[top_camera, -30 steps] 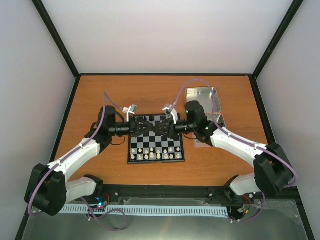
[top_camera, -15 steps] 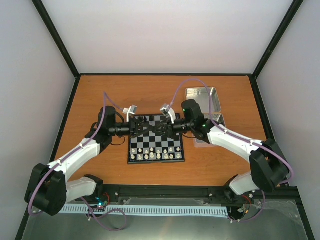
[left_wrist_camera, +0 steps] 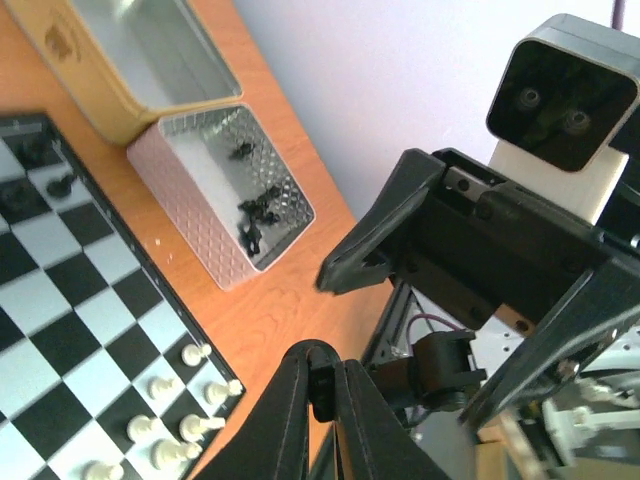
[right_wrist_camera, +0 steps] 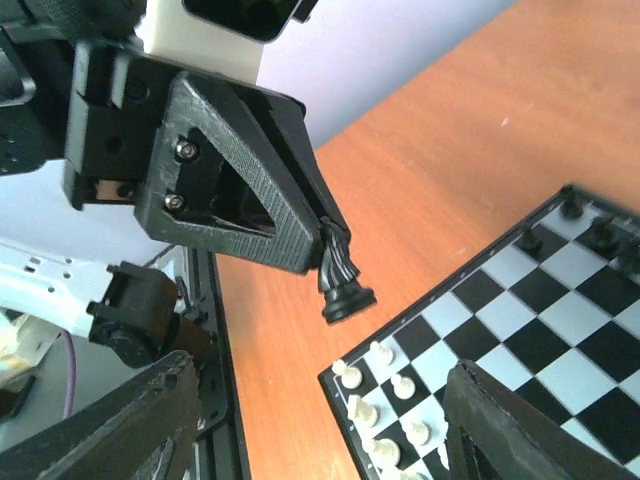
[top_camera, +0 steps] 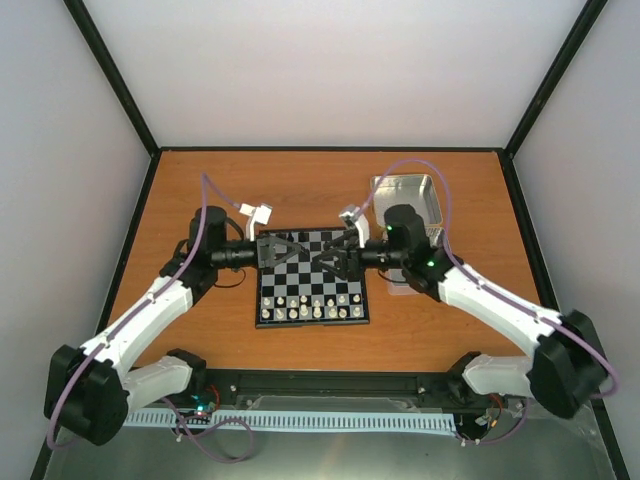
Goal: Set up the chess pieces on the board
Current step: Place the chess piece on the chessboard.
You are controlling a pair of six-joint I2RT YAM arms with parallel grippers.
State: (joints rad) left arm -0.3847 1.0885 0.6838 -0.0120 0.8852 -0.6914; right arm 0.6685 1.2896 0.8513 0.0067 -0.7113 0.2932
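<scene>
- Left gripper (right_wrist_camera: 322, 245): fingers pressed together on the head of a black chess piece (right_wrist_camera: 343, 283), held in the air above the left side of the board (top_camera: 310, 280).
- The piece: base toward the right gripper, long axis in line with the left fingers; its kind cannot be told, as the head is hidden.
- Board: white pieces (top_camera: 310, 308) fill the near rows, a few black pieces (right_wrist_camera: 595, 225) stand on the far rows.
- Right gripper (left_wrist_camera: 395, 345): jaws wide apart, empty, facing the left one, just beside the piece.
- Pink tin (left_wrist_camera: 190, 215): right of the board, loose black pieces (left_wrist_camera: 255, 210) inside; a gold tin (left_wrist_camera: 110, 80) beyond.
- Step, as judged: one piece in transit. The next move calls for setting it upright on a free far square.
</scene>
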